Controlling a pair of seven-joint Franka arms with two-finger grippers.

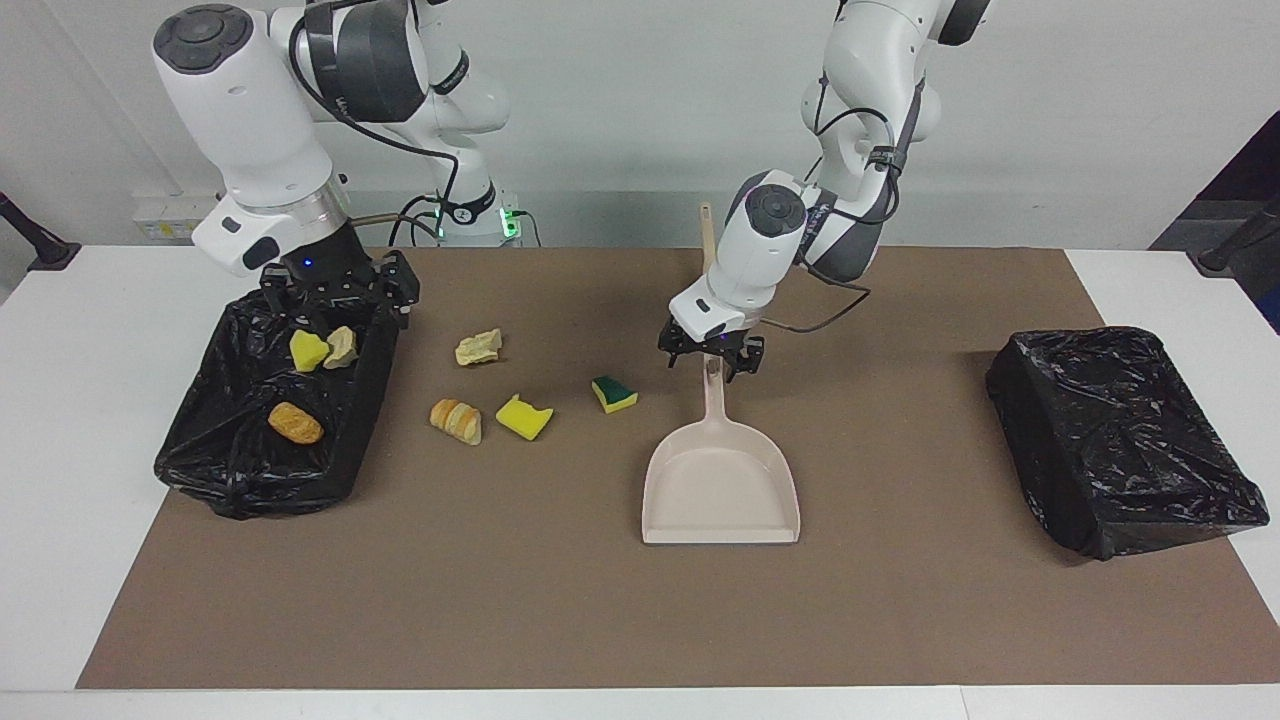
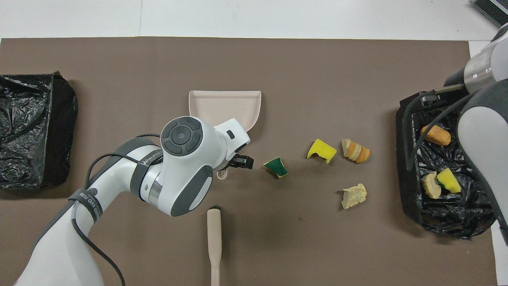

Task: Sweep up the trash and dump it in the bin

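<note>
Several trash pieces lie on the brown mat: a pale wad (image 1: pixel 479 347), a bread lump (image 1: pixel 456 418), a yellow sponge (image 1: pixel 524 416) and a green-backed sponge (image 1: pixel 614 394). Three more lie in the black-lined bin (image 1: pixel 215 470) at the right arm's end: a sponge (image 1: pixel 308 350), a tan lump (image 1: pixel 341 346) and a bread lump (image 1: pixel 295 423). My left gripper (image 1: pixel 712 362) is open, above the handle of the beige dustpan (image 1: pixel 722 490). My right gripper (image 1: pixel 335 300) hangs over the bin's edge nearest the middle of the mat.
The beige brush (image 2: pixel 214 238) lies on the mat nearer to the robots than the dustpan. A second black-bagged bin (image 1: pixel 1120 440) stands at the left arm's end. The brown mat (image 1: pixel 600 620) covers most of the white table.
</note>
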